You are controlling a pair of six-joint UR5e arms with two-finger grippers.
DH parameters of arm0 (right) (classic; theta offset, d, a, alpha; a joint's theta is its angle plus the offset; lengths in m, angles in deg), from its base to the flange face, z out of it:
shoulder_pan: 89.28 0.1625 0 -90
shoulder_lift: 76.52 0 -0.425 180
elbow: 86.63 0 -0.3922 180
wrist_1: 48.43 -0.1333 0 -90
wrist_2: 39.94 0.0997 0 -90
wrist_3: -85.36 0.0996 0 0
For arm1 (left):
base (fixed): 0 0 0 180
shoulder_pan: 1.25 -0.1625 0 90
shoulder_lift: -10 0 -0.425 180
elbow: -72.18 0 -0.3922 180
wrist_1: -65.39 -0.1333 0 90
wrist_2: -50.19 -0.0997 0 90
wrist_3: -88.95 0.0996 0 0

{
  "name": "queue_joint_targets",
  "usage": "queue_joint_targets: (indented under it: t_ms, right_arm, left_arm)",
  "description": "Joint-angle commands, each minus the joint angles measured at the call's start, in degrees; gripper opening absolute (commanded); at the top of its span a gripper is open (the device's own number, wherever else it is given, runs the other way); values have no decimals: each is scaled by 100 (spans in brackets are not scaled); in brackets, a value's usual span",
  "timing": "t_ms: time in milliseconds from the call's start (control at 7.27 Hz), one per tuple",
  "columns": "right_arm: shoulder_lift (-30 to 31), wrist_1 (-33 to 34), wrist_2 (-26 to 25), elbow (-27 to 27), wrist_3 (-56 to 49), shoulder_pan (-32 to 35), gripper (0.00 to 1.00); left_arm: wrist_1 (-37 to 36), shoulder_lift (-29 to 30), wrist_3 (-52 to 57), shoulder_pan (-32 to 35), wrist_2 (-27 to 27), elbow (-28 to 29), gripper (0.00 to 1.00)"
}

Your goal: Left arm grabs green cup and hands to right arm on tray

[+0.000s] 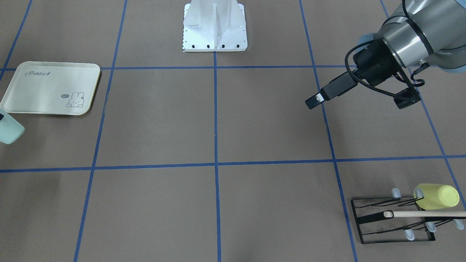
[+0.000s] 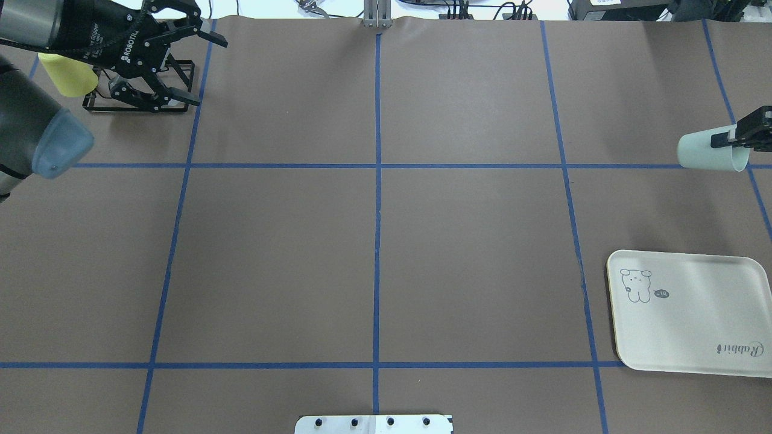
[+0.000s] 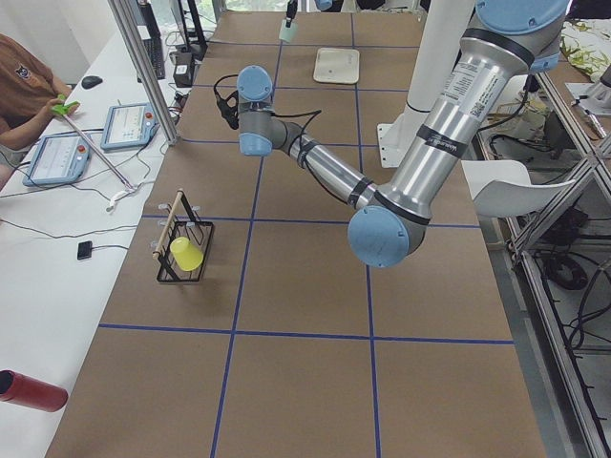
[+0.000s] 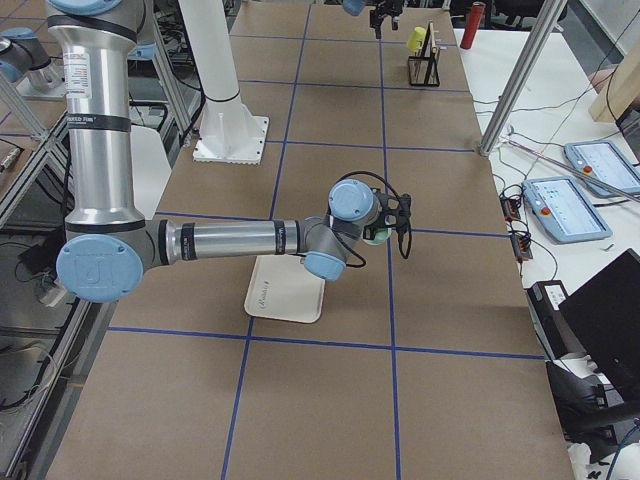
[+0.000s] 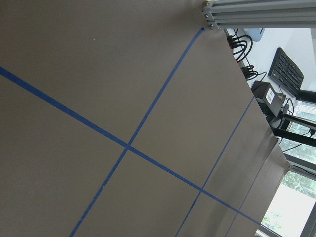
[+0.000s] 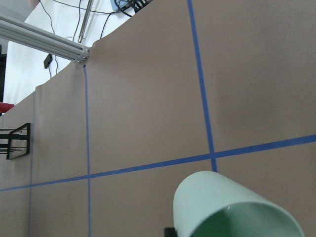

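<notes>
The pale mint-green cup point(image 2: 702, 152) hangs on its side in the air at the far right of the table, beyond the tray. My right gripper point(image 2: 733, 140) is shut on its rim. The cup fills the bottom of the right wrist view point(image 6: 232, 207) and shows at the left edge of the front view point(image 1: 9, 129). The cream rabbit tray point(image 2: 693, 337) lies flat and bare, nearer the robot than the cup; it also shows in the front view point(image 1: 40, 98). My left gripper point(image 2: 202, 69) is open and empty at the far left, beside the rack; it also shows in the front view point(image 1: 314, 101).
A black wire rack point(image 1: 393, 220) at the far left corner holds a yellow-green cup point(image 1: 437, 196) and a wooden rod point(image 1: 426, 214). The robot's white base point(image 1: 214, 25) stands at mid table edge. Blue tape lines grid the brown table. An operator sits at a side desk point(image 3: 29, 95).
</notes>
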Motion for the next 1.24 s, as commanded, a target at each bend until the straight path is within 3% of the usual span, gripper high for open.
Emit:
queue_joint_targets:
  t_ms: [0, 138, 275, 412, 688, 1100]
  right_arm:
    - [282, 1195, -29, 247, -696, -241, 0]
    - [545, 2148, -81, 876, -696, -548, 0]
    - [1096, 2967, -769, 1892, -722, -1038, 0]
    - [1528, 3088, -1072, 2224, -1184, -1235, 0]
    - [1725, 3116, -1459, 2192, -1496, -1734, 0]
    - [1673, 3326, -1462, 2209, -1496, -2273, 0]
  left_arm:
    - [-100, -12, 3, -4, -36, 29, 100]
    - [-249, -12, 12, -4, -45, 29, 100]
    - [-251, -12, 12, -4, -45, 20, 100]
    - [-251, -12, 56, -4, -45, 29, 100]
    - [-259, -143, 223, -47, -98, 20, 100]
    - [-259, -135, 223, -39, -98, 20, 100]
